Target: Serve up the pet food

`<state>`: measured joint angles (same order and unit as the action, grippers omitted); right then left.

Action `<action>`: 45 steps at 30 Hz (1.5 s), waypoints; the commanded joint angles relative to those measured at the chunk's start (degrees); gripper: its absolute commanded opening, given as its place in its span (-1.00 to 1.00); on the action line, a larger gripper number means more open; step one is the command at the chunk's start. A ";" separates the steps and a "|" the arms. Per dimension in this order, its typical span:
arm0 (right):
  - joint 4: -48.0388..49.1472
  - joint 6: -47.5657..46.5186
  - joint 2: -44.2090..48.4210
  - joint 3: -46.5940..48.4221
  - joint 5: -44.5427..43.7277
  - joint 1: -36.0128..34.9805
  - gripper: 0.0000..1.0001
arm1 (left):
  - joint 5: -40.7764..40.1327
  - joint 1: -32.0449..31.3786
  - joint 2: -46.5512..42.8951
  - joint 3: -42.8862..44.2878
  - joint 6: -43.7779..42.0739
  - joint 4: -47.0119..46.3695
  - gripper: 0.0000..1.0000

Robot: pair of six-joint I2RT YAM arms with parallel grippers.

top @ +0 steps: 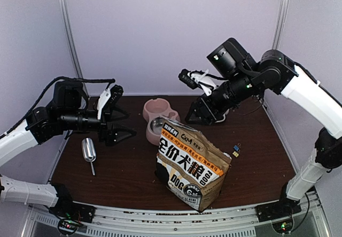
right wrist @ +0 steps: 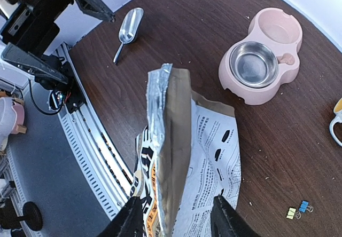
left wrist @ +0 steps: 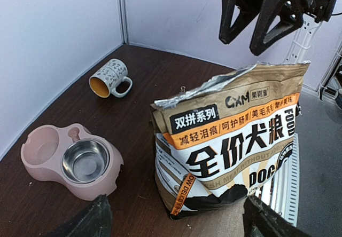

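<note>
Nearest you, the bag (top: 192, 175) is standing upright on the tabletop (top: 123, 181) with its torn top facing up. No pet food is showing, so I am judging it to be sitting inside. Left of the bag the scoop (top: 88, 150) is lying flat, handle pointing toward you, just below your left hand (top: 128, 124), which is hanging spread and empty. Behind, the pink bowl (top: 160, 120) is sitting empty. Your right hand (top: 206, 117) is hovering spread directly over the bag's mouth, still short of its thin edge and gripping nothing.

The pet food is hidden from view
</note>
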<state>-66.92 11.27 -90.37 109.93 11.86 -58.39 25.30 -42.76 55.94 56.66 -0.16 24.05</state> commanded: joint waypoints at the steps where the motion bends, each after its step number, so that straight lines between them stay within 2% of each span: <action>1: -2.92 -2.18 -2.62 4.32 -5.94 -1.78 -0.13 | -0.25 -0.18 0.14 1.22 -0.54 -1.56 0.75; 8: -5.23 -3.82 -5.76 8.05 -10.48 -3.78 -0.23 | -0.71 -0.13 -0.21 1.13 -0.62 -1.55 0.75; 23: -6.78 -4.80 -7.17 8.11 -12.63 -4.91 -0.28 | -0.78 -0.13 0.04 1.11 -0.59 -1.60 0.76; 45: -9.14 -5.55 -8.83 8.11 -22.05 -5.60 -0.48 | -1.13 -0.15 0.13 1.05 -0.65 -1.56 0.76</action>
<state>-74.81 5.76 -98.91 116.75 -6.17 -63.92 24.45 -42.76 55.94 56.66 -0.16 24.08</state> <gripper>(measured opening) 0.270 0.879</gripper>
